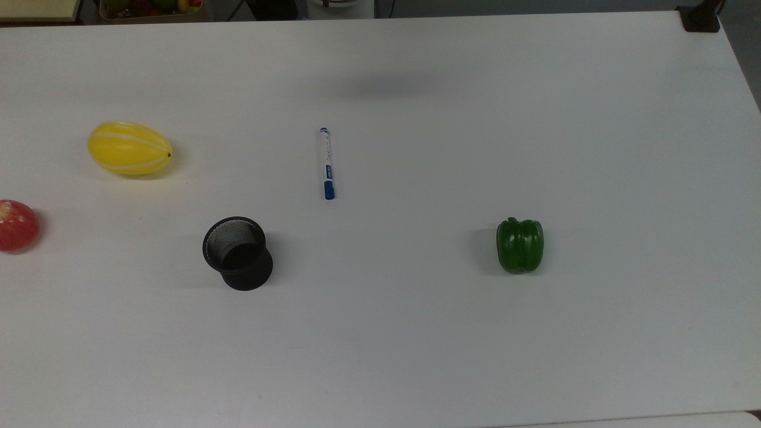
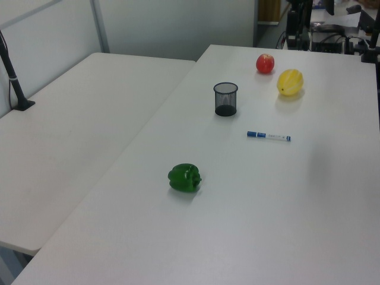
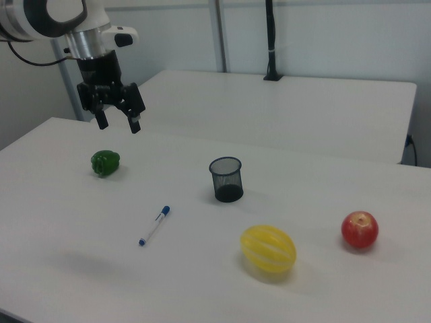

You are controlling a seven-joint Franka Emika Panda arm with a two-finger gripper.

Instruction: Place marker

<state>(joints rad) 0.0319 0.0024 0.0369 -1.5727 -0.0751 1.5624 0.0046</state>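
Observation:
The marker [image 1: 325, 163], white with a blue cap and blue tip, lies flat on the white table near its middle; it also shows as the marker [image 2: 268, 136] and the marker [image 3: 154, 225]. A black mesh pen cup [image 1: 236, 251] [image 2: 225, 98] [image 3: 226, 179] stands upright a short way from it. In the right view my gripper [image 3: 119, 123] hangs open well above the table, high over the bare stretch on my side of the marker, holding nothing.
A green bell pepper [image 1: 520, 245] [image 2: 184, 177] [image 3: 105, 163], a yellow melon [image 1: 129, 148] [image 2: 290, 82] [image 3: 269, 249] and a red apple [image 1: 16, 225] [image 2: 265, 63] [image 3: 359, 229] lie spread over the table [image 1: 416, 345]. A second white table [image 2: 71, 136] adjoins it.

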